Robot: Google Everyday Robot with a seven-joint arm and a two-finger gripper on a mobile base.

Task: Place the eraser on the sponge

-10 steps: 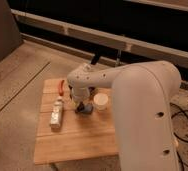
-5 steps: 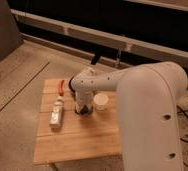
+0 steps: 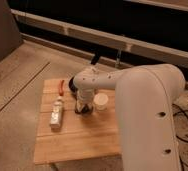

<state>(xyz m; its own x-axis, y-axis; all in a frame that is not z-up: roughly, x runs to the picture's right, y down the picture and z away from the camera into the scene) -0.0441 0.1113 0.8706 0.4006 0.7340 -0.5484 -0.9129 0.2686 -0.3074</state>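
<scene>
My gripper (image 3: 82,104) points down at the middle of the wooden table, just left of the white cup. Right under it is a small dark block, the eraser (image 3: 80,107), which sits on or just over the blue-grey sponge (image 3: 86,110). Only a thin edge of the sponge shows beside the gripper. I cannot tell whether the eraser is touching the sponge, but the gripper is opening. My white arm hides the table's right side.
A white cup (image 3: 101,101) stands close to the right of the gripper. A pale oblong object (image 3: 56,116) lies to the left, with a red-handled tool (image 3: 62,86) behind it. A dark round bowl (image 3: 73,83) sits behind the wrist. The wooden table (image 3: 72,140) has bare boards in front.
The gripper has settled slightly lower over the sponge. The cup, the pale object and the red-handled tool have not moved.
</scene>
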